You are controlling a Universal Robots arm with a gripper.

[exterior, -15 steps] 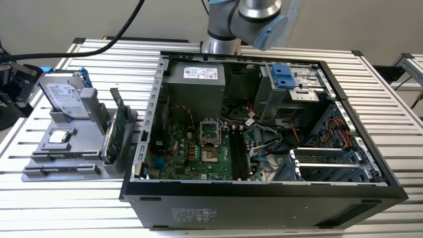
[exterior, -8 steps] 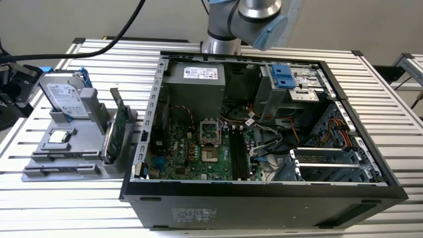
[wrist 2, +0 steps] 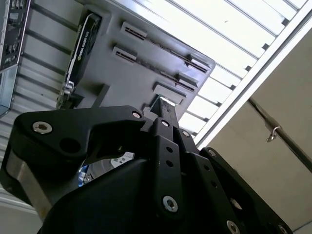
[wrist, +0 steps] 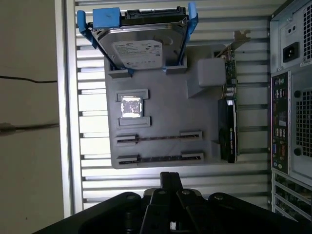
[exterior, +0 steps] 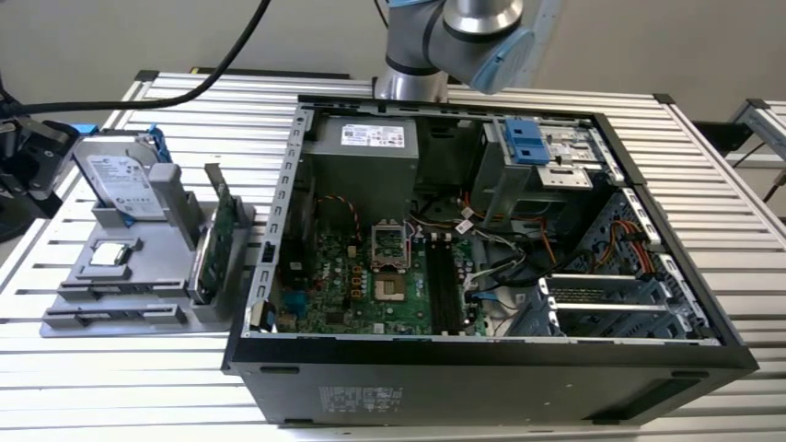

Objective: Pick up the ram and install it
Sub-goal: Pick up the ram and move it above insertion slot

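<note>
My pincer (wrist: 170,183) faces the grey tray (wrist: 161,112); I cannot tell whether it is spread. The ram (wrist: 158,138) stands on edge in a tray slot, probably for easy pinching. In the exterior view, the tray lies at nine o'clock from the open case (exterior: 491,378).

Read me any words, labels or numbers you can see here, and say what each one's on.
No text can be quoted.
Hard drive label: print too small to read.
Power supply sticker: too small to read.
Computer case sticker: too small to read.
Graphics card lettering: unreadable.
</note>
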